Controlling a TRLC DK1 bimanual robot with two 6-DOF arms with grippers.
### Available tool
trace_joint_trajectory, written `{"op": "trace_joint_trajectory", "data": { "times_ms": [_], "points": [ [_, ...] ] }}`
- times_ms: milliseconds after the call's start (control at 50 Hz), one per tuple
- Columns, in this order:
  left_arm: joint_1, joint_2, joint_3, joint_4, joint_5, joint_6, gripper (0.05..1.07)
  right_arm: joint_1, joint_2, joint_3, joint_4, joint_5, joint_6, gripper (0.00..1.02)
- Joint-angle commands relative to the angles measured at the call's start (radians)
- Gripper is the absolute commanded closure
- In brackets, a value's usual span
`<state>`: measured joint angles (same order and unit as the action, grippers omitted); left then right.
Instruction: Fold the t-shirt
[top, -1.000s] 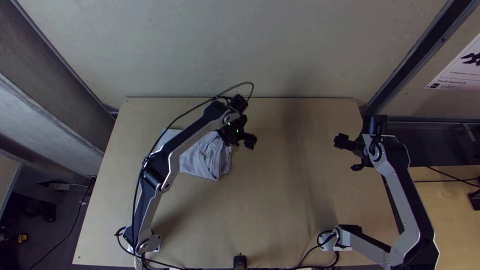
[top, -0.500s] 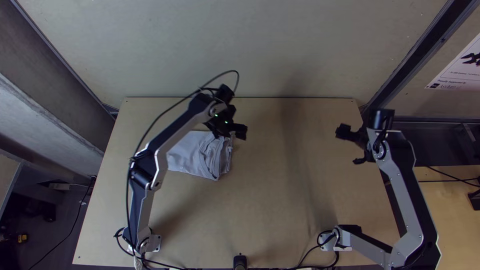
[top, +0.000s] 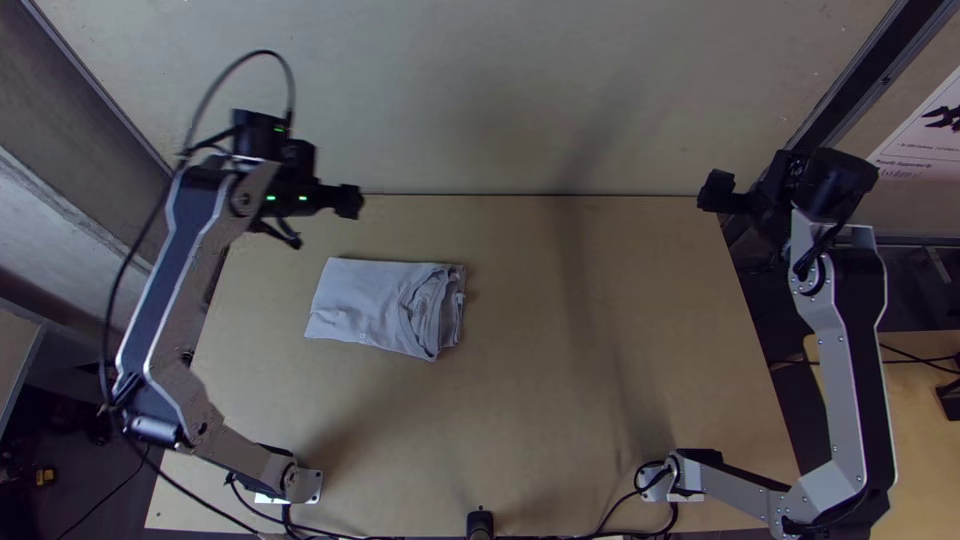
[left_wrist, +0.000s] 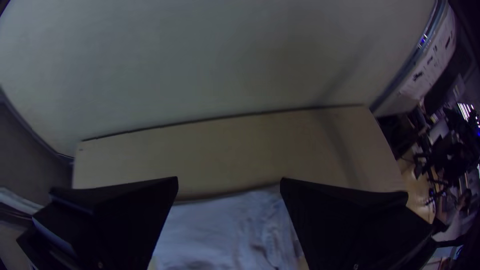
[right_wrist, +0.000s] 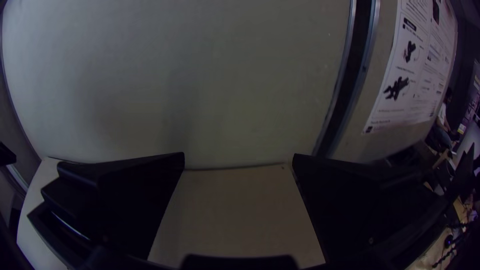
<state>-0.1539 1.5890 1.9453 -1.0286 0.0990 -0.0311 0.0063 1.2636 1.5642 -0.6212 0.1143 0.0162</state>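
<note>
The grey t-shirt (top: 365, 300) lies folded into a flat, compact bundle left of the table's middle, with rumpled layers at its right end. My left gripper (top: 322, 222) is raised up and to the left of the shirt in the top view, apart from it. In the left wrist view the left gripper (left_wrist: 229, 181) is open, and the shirt (left_wrist: 215, 230) shows beyond the gap between its fingers. At the far right stands my right gripper (top: 735, 195), well away from the shirt. The right wrist view has the right gripper (right_wrist: 238, 156) open, holding nothing.
Bare wooden table (top: 600, 380) stretches to the right of the shirt and in front of it. A pale wall (top: 480, 90) rises behind the table's far edge. A dark upright post (right_wrist: 347, 75) stands near the right arm, beside a poster (right_wrist: 410, 75).
My left arm has swung left and up from over the shirt, uncovering it. The right gripper has moved away toward the far right of the table. The shirt has stayed where it was.
</note>
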Motion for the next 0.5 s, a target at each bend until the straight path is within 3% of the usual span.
{"op": "trace_joint_trajectory", "data": {
  "times_ms": [0, 100, 200, 380, 480],
  "points": [
    [0.071, -0.095, -0.048, 0.009, -0.007, 0.057, 0.09, 0.011, -0.055, 0.023, 0.038, -0.015, -0.024, 0.03],
    [0.136, -0.196, -0.123, 0.068, -0.007, 0.086, 0.09, 0.014, -0.099, 0.016, 0.051, -0.062, -0.027, 0.03],
    [0.2, -0.3, -0.243, 0.177, -0.007, 0.105, 0.09, 0.012, -0.145, -0.015, 0.058, -0.064, -0.03, 0.03],
    [0.301, -0.466, -0.465, 0.331, -0.005, 0.065, 0.09, 0.001, -0.299, -0.208, 0.195, -0.064, -0.045, 0.03],
    [0.333, -0.6, -0.634, 0.504, -0.007, 0.071, 0.09, 0.001, -0.418, -0.343, 0.298, -0.068, -0.067, 0.03]
  ]
}}
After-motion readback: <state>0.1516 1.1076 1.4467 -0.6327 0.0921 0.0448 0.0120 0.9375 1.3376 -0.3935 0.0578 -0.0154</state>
